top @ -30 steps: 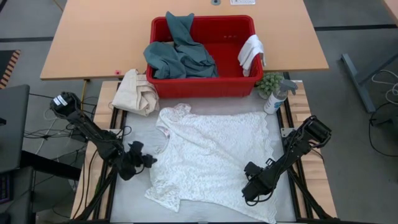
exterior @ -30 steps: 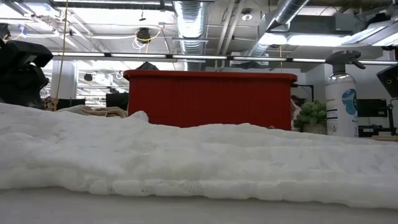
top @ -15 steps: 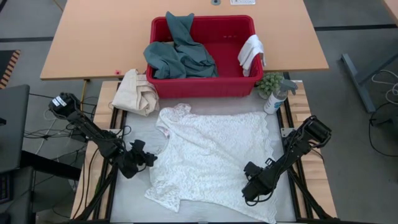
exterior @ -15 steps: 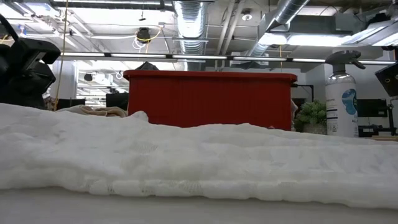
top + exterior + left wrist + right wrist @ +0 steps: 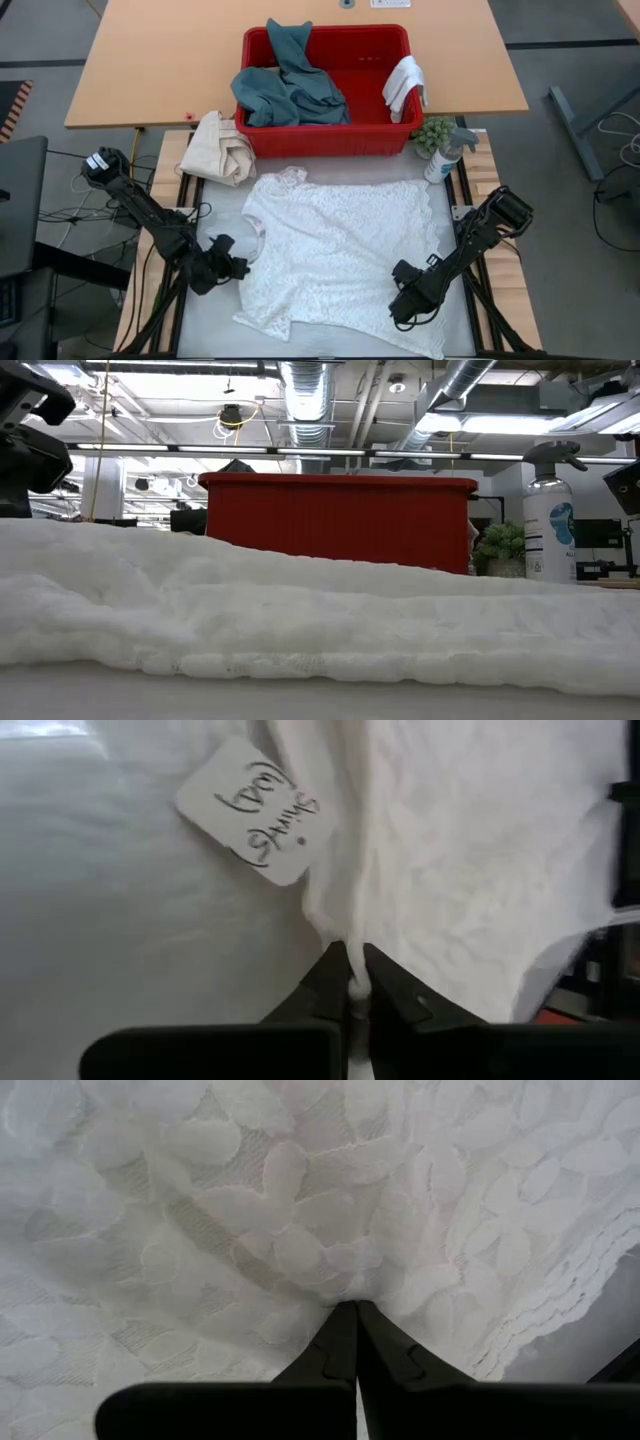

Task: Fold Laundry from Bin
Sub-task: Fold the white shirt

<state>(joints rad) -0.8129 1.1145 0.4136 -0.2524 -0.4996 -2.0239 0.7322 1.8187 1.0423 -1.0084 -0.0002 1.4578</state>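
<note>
Lying flat across the grey work surface (image 5: 200, 320) just in front of the red bin (image 5: 325, 135), the white lace shirt (image 5: 340, 255) is pinched at two places: the left gripper (image 5: 237, 268) is closed tight on the fabric edge at the shirt's left side (a handwritten paper tag (image 5: 255, 810) lies just beside that fold), and the right gripper (image 5: 397, 310) is clamped on the lace near the lower right hem. Inside the bin, a teal-green garment (image 5: 285, 85) fills the left part, a small white cloth (image 5: 403, 85) drapes over the right rim, and a cream bundled cloth (image 5: 218, 147) rests beside the bin's left front corner.
</note>
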